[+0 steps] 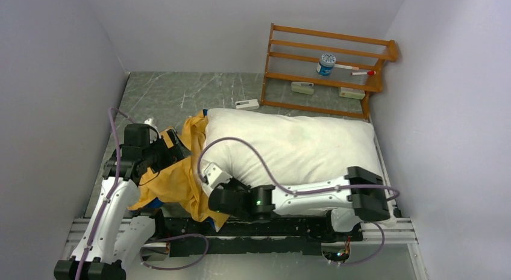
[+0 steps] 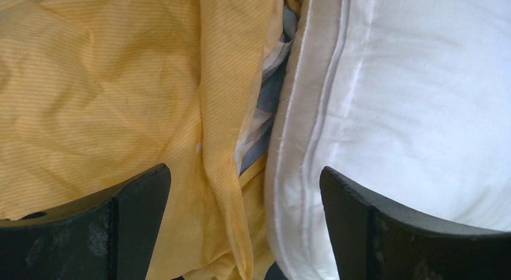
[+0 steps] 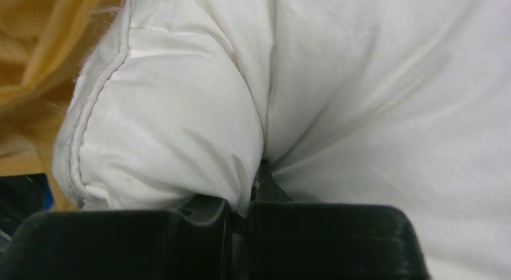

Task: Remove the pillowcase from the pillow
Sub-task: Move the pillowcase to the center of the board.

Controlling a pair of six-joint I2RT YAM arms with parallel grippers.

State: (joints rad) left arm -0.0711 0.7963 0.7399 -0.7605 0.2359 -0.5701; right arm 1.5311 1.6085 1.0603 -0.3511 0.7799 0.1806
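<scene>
On the grey table (image 1: 175, 93), seen from overhead, the pillow (image 1: 301, 147) lies almost bare, the pillowcase (image 1: 175, 183) bunched at its left end (nearly off, I judge); left wrist: left gripper (image 2: 244, 196) wide open, empty, astride both; right wrist: right gripper (image 3: 238, 202) pinching the pillow.

1. The left arm (image 1: 114, 202) reaches forward; the left gripper (image 2: 244, 171) has its fingers spread wide apart.
2. The right arm (image 1: 307, 199) stretches leftward, low; the right gripper (image 3: 238, 211) is pinched onto a fold of the pillow (image 3: 373, 111).
</scene>
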